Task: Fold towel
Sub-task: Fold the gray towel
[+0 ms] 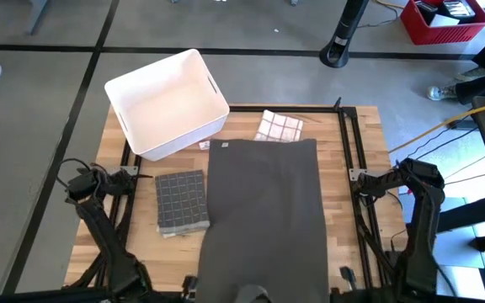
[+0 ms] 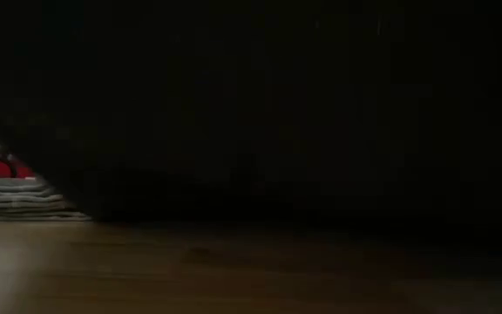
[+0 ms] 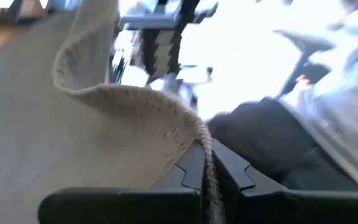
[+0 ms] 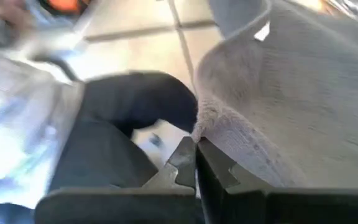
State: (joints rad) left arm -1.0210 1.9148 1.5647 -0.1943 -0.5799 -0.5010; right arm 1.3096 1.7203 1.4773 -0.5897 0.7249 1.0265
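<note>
Holding one grey towel (image 1: pixel 263 215) by its near edge, both grippers clamped on the cloth.

One wooden table (image 1: pixel 343 168); the towel lies long down its centre toward 6 o'clock. One white bin (image 1: pixel 167 101) at 11 o'clock. One folded dark checked cloth (image 1: pixel 181 202) at 9 o'clock of the towel, one light checked cloth (image 1: pixel 278 126) at 12. Left gripper (image 3: pixel 207 168) pinches the towel's hem; right gripper (image 4: pixel 196 163) pinches its corner edge.
</note>
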